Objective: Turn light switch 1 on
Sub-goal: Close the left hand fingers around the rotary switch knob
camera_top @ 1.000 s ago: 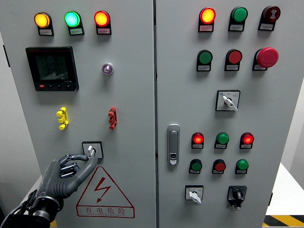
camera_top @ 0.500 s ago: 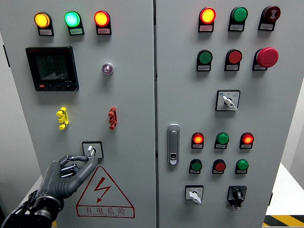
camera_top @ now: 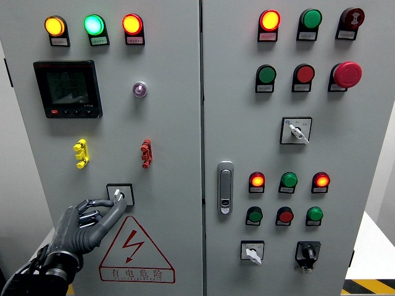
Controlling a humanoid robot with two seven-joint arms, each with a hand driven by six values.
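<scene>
On the left cabinet door, low down, a rotary selector switch sits on a square black-framed plate, its small white knob pointing up and slightly left. My left hand, dark grey with jointed fingers, comes in from the lower left. Its thumb and index fingertips pinch the white knob from below and from the left. The other fingers are curled beneath. My right hand does not show.
A red-bordered lightning warning triangle lies just under the switch. Yellow and red toggle handles, a black meter display and lit indicator lamps sit above. The right door carries the handle, push buttons and more selector switches.
My left hand has barely moved and its fingertips have not closed tighter on the knob. The knob's angle looks nearly unchanged.
</scene>
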